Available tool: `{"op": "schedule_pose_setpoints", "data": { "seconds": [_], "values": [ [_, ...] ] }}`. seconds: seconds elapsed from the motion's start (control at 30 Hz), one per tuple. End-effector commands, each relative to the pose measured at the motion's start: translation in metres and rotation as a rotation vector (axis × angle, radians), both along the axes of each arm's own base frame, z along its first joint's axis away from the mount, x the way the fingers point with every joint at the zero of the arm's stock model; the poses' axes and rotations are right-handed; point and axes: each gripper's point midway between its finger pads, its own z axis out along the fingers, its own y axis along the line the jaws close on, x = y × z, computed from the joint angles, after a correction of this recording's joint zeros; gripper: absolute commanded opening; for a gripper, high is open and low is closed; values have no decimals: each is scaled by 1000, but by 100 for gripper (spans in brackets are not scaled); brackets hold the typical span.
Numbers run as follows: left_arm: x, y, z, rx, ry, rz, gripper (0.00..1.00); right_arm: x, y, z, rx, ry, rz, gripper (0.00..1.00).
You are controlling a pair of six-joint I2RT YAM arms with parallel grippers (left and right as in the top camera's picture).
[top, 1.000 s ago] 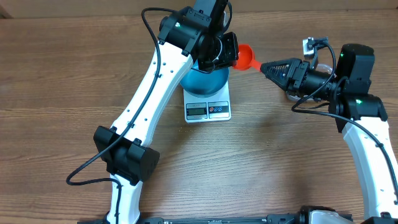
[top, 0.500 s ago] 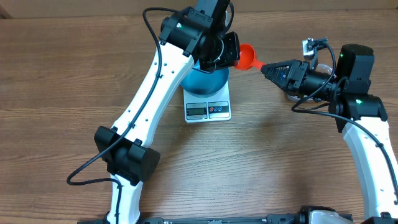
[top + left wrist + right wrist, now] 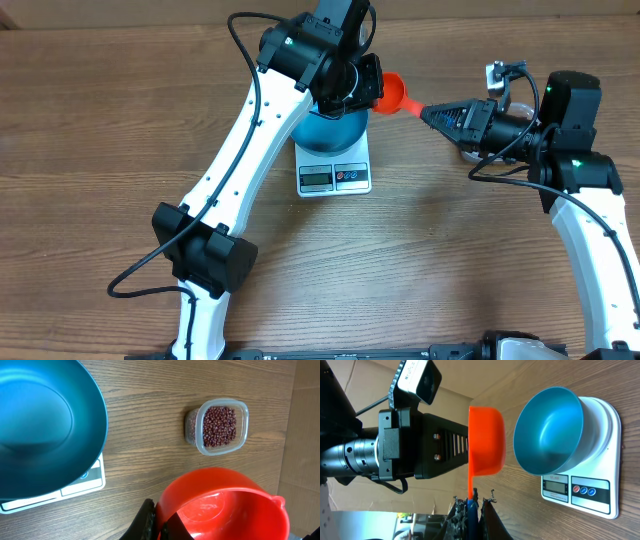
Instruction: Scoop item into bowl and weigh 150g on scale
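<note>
Clearly both arms meet at one orange scoop (image 3: pixel 487 440), held in the air just beside the bowl (image 3: pixel 330 128) on the side nearer the right arm, with a narrow gap between cup and rim. The left end effector (image 3: pixel 157 522) is closed on the scoop's cup: its black fingers (image 3: pixel 146 519) pinch the wall at the rim, as the left wrist view shows from close up. The right end effector (image 3: pixel 471 510) is closed too, clamped on the thin orange handle (image 3: pixel 470 485), which runs roughly level from the cup and in between its jaws. So the scoop has a grip at each end.

The light-blue bowl sits on the white scale (image 3: pixel 335 175), centred over the platform and hiding most of it. The scale's front strip stays visible toward the robot, with its grey display (image 3: pixel 316 179) and three small round buttons (image 3: pixel 584 491) (one red, two blue, by the look of them). Scale and bowl rest on the brown wooden surface (image 3: pixel 100 150).

The beans (image 3: pixel 219 426) lie as a loose red-brown pile in a clear plastic tub (image 3: pixel 192 430) with rounded corners, standing on the wood well apart from the bowl and the scale. The left wrist camera shows it beyond the scoop's rim; in the overhead view I cannot pick it out for certain.
</note>
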Motion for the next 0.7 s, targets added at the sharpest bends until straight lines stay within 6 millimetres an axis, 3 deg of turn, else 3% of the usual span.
{"op": "schedule_pose_setpoints", "data": {
  "seconds": [0.0, 0.07, 0.1, 0.13, 0.2, 0.47, 0.67],
  "values": [
    [1, 1, 5, 11, -26, 5, 5, 0, 2, 10, -2, -30, 5, 4],
    [1, 1, 5, 11, -26, 5, 10, 0, 2, 10, -2, -30, 5, 4],
    [1, 1, 5, 11, -26, 5, 19, 0, 1, 10, -2, -30, 5, 4],
    [1, 0, 5, 10, -28, 5, 41, 0, 2, 10, -2, -30, 5, 4],
    [1, 0, 5, 10, -28, 5, 98, 0, 1, 10, -2, -30, 5, 4],
    [1, 3, 11, 25, -69, -54, 100, 1, 1, 10, -2, -30, 4, 4],
    [-4, 15, 52, 40, -229, -166, 100, 9, -10, 4, -63, -3, -83, 4]
  ]
}}
